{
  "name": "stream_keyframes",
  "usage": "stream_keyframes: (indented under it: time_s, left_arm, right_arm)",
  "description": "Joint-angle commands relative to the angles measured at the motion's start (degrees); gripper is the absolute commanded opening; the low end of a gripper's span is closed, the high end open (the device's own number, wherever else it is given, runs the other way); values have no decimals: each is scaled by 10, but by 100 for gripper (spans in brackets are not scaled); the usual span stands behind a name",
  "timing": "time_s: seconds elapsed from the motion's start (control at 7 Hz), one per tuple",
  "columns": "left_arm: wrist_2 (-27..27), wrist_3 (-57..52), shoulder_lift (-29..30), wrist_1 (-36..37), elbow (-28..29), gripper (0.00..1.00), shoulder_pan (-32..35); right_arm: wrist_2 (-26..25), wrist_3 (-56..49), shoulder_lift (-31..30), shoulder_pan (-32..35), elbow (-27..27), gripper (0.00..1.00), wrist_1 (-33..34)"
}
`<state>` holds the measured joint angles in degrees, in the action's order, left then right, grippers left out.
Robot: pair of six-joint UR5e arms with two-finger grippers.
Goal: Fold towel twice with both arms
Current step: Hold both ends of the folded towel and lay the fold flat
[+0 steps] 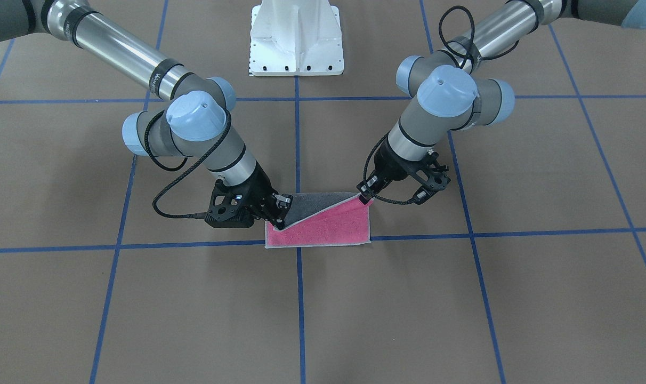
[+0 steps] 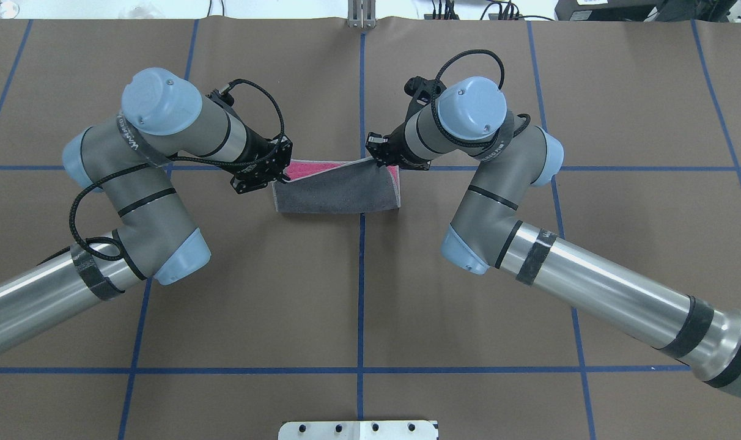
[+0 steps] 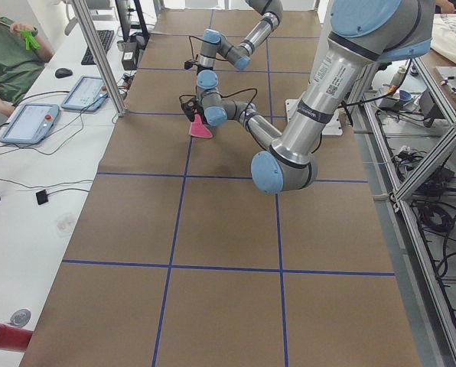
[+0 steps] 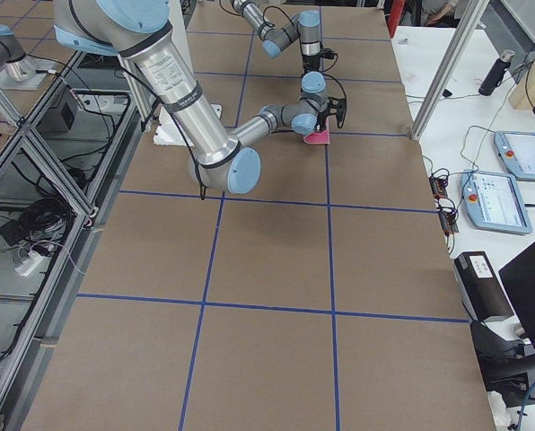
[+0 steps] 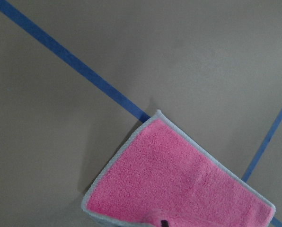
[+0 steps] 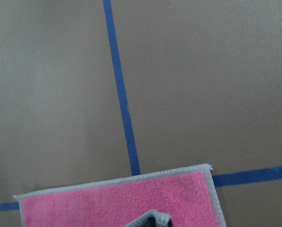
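Overhead exterior shows you the left tool [image 2: 280,176] and right tool [image 2: 373,148], each clamped on a corner of the towel [image 2: 337,195]. Its far edge lies straight ahead, away from the robot, and the right tool is nearer it.

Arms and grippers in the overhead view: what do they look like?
The left arm and right arm are alike: silver tubes, grey joints, light blue caps, black bands with white lettering. The left gripper and right gripper are black, two-fingered, each with a looping black cable.
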<state>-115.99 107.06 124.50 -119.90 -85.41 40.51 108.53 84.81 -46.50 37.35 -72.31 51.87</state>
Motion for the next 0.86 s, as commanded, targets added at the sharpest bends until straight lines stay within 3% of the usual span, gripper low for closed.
stream_keyframes:
  time_s: [0.0, 0.43, 0.57, 0.71]
  left_arm:
    - [1, 0, 12, -2, 21, 0, 5]
    - [2, 0, 30, -11, 59, 0, 4]
    - [8, 1, 32, -11, 61, 0, 5]
    - [9, 1, 32, -11, 61, 0, 5]
  right_arm:
    - [-14, 0, 12, 0, 20, 0, -1]
    - [-14, 0, 12, 0, 28, 0, 0]
    - [-14, 0, 13, 0, 28, 18, 0]
    - [-14, 0, 14, 0, 27, 47, 0]
